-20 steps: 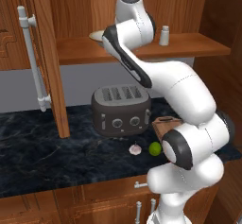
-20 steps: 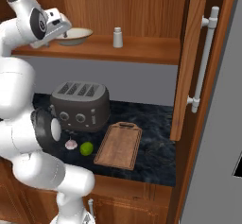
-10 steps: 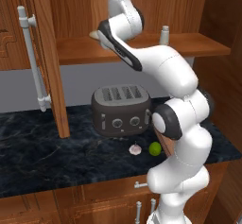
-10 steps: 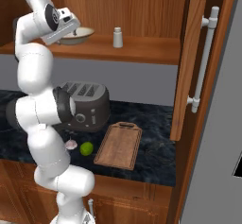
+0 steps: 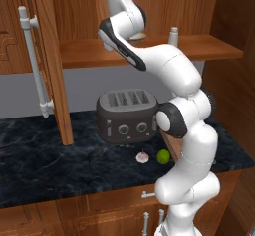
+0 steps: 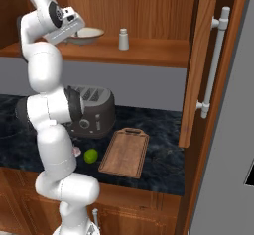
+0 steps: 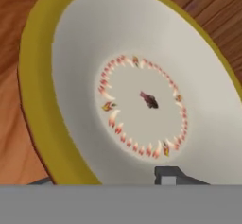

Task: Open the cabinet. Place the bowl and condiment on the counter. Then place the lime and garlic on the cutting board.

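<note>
wooden shelf (image 6: 149,52) | tool (image 6: 74,30) at bowl (image 6: 88,34) rim; grip unclear

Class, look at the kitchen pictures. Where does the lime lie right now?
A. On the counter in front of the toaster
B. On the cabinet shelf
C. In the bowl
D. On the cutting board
A: the lime rests on the counter before the toaster, left of the cutting board.

The cabinet (image 5: 50,56) is reddish-brown wood with visible grain, as is its shelf (image 6: 144,50); the door handles (image 6: 214,65) look like smooth silver metal. The surface (image 5: 45,165) is glossy black marble with pale veins. The bowl (image 7: 142,90) looks like smooth glazed ceramic, cream inside. The toaster (image 5: 127,116) is matt dark grey. The cutting board (image 6: 125,152) is brown wood.
</note>
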